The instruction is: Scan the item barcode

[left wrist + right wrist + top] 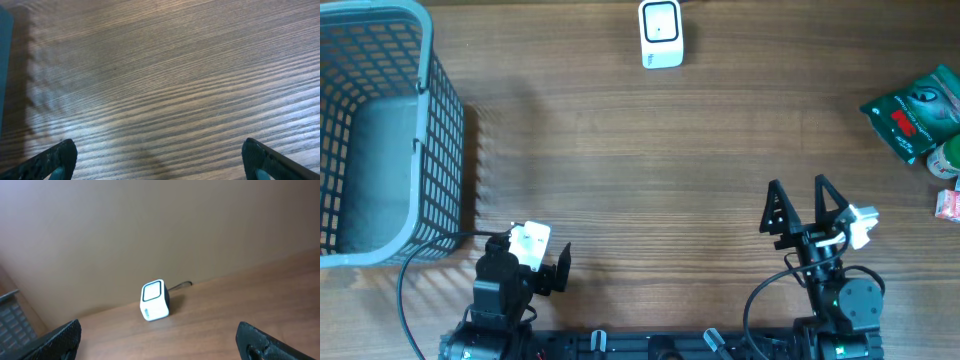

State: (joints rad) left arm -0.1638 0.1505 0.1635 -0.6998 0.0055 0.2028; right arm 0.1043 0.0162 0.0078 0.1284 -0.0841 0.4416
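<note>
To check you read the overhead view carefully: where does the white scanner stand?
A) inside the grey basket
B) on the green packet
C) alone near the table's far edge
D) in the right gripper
C: the white scanner stands on bare wood at the far edge, apart from the basket, the green packet and the right gripper.

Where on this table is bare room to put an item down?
The middle is bare wood, bordered by the basket on the left, the scanner at the far edge and the green packet on the right. The strip between the left end effector and right end effector is bare too. The right edge is crowded with small items.
</note>
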